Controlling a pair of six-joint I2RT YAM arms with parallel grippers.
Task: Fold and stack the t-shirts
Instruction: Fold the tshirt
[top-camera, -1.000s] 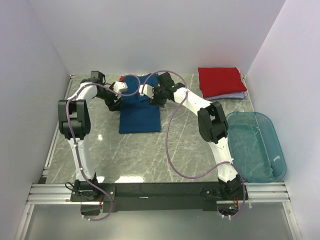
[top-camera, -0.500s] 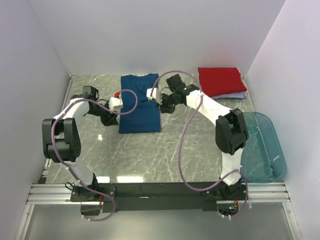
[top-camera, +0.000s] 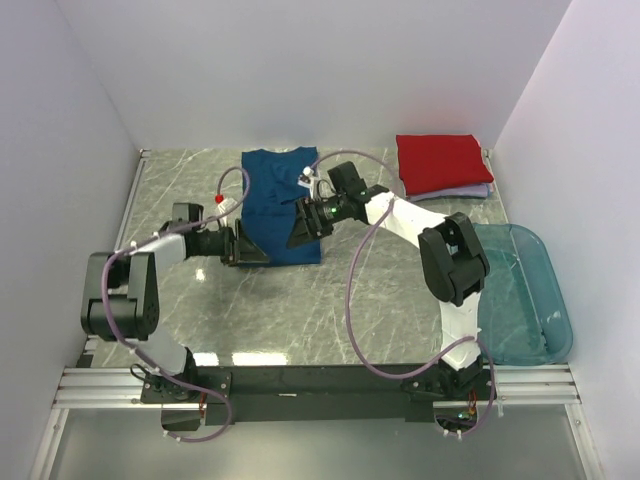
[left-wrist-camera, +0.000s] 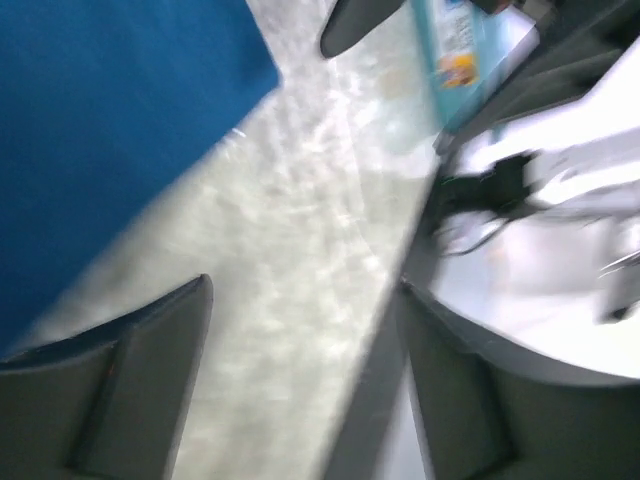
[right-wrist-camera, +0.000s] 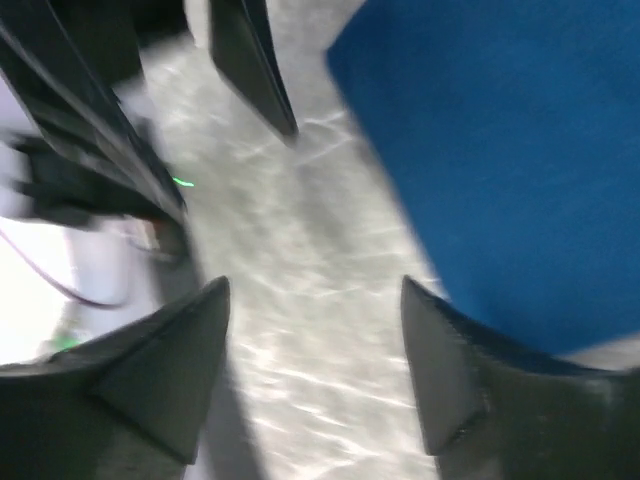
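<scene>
Blue shirt (top-camera: 282, 195): lay flat on table (top-camera: 300, 310), folded narrow.
Left gripper (top-camera: 243, 247): jaws apart, empty, by near-left corner.
Right gripper (top-camera: 298, 230): spread too, empty, by near-right corner.
Tip: pinch both corners level, lift tog.
Stack: red shirt (top-camera: 443, 162) atop lavender one (top-camera: 472, 190), far right.

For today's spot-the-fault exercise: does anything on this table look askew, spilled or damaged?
Nothing is spilled or damaged. One slight unevenness: the folded pale lavender t-shirt pokes out beneath the folded red t-shirt along its near edge.
</scene>
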